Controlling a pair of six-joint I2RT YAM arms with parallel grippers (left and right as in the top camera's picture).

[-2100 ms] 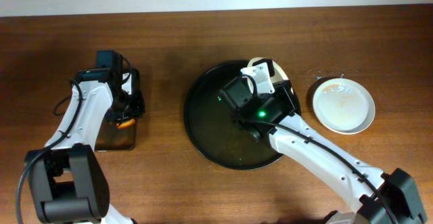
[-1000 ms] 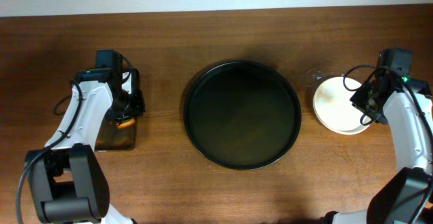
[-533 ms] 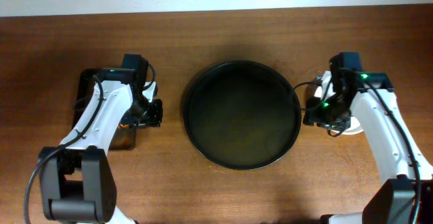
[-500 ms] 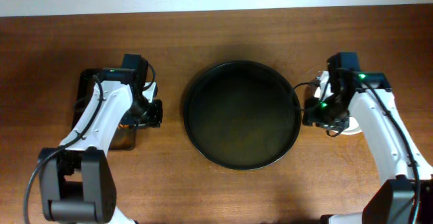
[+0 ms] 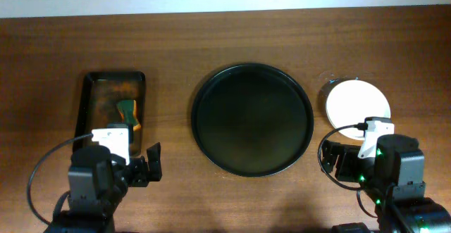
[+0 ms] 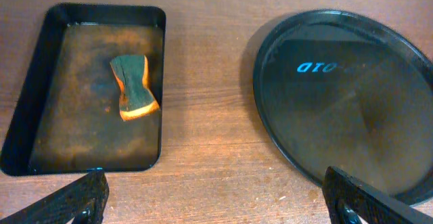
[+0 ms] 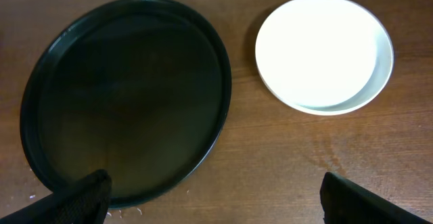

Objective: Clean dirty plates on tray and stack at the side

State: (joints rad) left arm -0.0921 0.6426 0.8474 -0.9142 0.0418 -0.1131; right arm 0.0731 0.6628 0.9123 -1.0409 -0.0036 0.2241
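Zero plates lie on the round black tray (image 5: 252, 119), whose floor shows bare and dark in every view. The plates (image 7: 323, 53) sit as one pile on the wooden worktop (image 5: 225, 36) just to the tray's right, apart from its rim. The top one is white with no orange-red smear that I can see. The edge of another peeps out beneath it, though how many make up the pile cannot be told. Well to the round tray's left, a smaller rectangular tray (image 5: 99, 113) holds a green-and-orange sponge (image 6: 134, 87) lying loose on its rusty floor, nothing touching it. The left pincer (image 6: 216, 207) hangs near the front of the worktop with its jaws wide apart and empty. The right pincer (image 7: 216, 207) is likewise spread wide and grips nothing, above bare wood in front of tray and pile. By my reading the job looks finished or very nearly so: tray cleared, plates stacked at the side, sponge at rest, no further step evident.
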